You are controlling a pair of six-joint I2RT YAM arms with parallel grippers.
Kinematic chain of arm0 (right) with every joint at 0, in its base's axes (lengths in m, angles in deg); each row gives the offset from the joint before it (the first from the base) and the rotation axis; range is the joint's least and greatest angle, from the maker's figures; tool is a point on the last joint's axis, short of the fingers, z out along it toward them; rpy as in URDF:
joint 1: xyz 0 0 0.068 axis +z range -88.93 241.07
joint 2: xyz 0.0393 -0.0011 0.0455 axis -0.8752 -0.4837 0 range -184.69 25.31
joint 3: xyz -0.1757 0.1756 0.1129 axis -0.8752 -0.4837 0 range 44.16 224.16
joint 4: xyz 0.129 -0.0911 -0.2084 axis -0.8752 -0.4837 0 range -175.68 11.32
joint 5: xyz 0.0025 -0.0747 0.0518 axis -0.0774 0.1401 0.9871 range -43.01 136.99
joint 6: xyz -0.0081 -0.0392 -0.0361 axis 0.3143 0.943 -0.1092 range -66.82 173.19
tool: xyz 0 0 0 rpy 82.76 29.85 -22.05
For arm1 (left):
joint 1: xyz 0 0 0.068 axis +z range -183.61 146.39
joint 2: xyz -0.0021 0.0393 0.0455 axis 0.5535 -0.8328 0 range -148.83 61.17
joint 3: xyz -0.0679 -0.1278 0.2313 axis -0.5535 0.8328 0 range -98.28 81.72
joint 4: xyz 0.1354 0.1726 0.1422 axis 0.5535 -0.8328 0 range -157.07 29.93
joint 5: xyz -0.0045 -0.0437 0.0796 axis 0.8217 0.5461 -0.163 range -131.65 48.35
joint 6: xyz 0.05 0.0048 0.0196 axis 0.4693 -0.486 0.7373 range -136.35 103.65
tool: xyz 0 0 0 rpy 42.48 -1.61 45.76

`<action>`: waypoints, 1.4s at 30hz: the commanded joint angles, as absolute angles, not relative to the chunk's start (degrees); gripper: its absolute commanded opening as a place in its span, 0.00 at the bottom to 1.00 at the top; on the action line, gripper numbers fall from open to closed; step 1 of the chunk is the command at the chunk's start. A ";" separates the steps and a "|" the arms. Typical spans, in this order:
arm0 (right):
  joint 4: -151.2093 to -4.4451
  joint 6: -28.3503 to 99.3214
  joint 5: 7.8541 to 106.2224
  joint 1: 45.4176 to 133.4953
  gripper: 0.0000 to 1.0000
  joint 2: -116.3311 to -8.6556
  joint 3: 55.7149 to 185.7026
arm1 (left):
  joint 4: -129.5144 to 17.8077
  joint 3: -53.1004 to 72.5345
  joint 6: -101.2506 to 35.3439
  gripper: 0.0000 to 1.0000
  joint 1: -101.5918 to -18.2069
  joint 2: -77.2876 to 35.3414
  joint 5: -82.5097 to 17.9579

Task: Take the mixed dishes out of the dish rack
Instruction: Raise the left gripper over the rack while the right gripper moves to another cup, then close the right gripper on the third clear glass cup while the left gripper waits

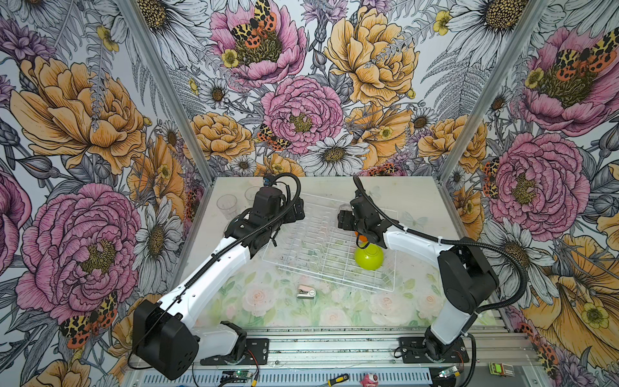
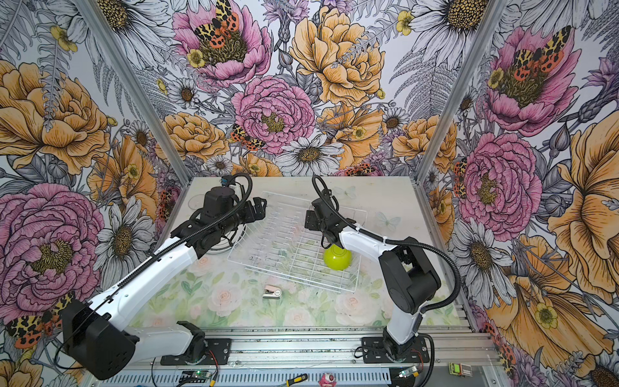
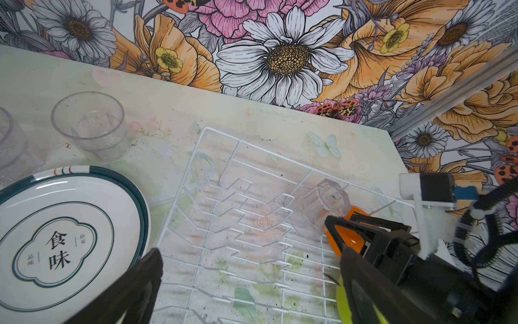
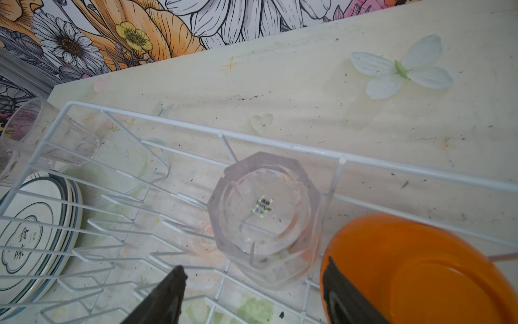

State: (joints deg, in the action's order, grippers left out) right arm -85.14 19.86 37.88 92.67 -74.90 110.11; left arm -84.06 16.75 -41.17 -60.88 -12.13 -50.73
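Right tool [image 4: 253, 265] is down in the dish rack [image 1: 318, 254], jaws apart and gripping nothing. An upside-down clear tumbler [image 4: 266, 213] sits just ahead of the gap, in the rack's far right part. Right beside that tumbler is the orange bowl [image 4: 420, 266], also in the rack, and one finger [image 4: 344, 294] overlaps its rim (touching or not, I cannot tell). Nearer the front on the same side, the lime-green bowl [image 1: 368, 258] sits in the rack too.

Over to the left tool [image 3: 250, 252]: spread wide, empty, hovering above the rack's far left part with bare wire tines below it.

Outside the rack, on the worktop [image 1: 268, 311], the teal-rimmed plates [image 3: 70, 238] lie stacked flat just beside the rack's left edge. Beyond them, two tumblers [image 3: 89, 126] stand upright near the far left corner. A small stapler-like object [image 1: 305, 292] lies alone in front of the rack, apart from everything.
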 commanded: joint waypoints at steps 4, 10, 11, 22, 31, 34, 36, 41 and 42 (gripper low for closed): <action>-79.42 20.67 37.02 92.78 0.77 -78.10 112.68 | -82.76 16.78 -42.03 0.99 -61.37 -13.03 -49.90; -78.33 20.58 35.45 92.69 0.78 -80.72 114.25 | -82.75 16.96 -42.10 0.99 -61.43 -12.78 -50.85; -78.24 20.44 34.75 92.63 0.79 -80.78 114.26 | -82.73 16.99 -42.08 0.99 -61.47 -12.79 -51.00; -79.47 20.32 33.80 91.70 0.87 -84.50 117.67 | -82.66 16.81 -41.85 0.99 -61.38 -13.01 -51.14; -81.05 21.46 34.38 91.68 0.87 -86.81 118.77 | -81.76 16.82 -42.06 0.99 -61.42 -13.98 -49.66; -81.61 21.63 35.12 91.67 0.86 -87.52 119.19 | -81.33 17.10 -42.19 0.99 -61.55 -14.06 -49.25; -81.59 21.38 35.30 91.67 0.85 -87.79 119.13 | -80.94 17.38 -42.27 0.99 -61.56 -14.07 -49.31; -81.58 20.58 36.69 91.68 0.71 -87.73 118.88 | -80.29 17.92 -42.26 0.99 -61.53 -14.03 -49.08; -81.58 20.39 36.85 91.71 0.68 -87.40 118.68 | -79.93 18.18 -42.27 0.99 -61.52 -13.98 -49.18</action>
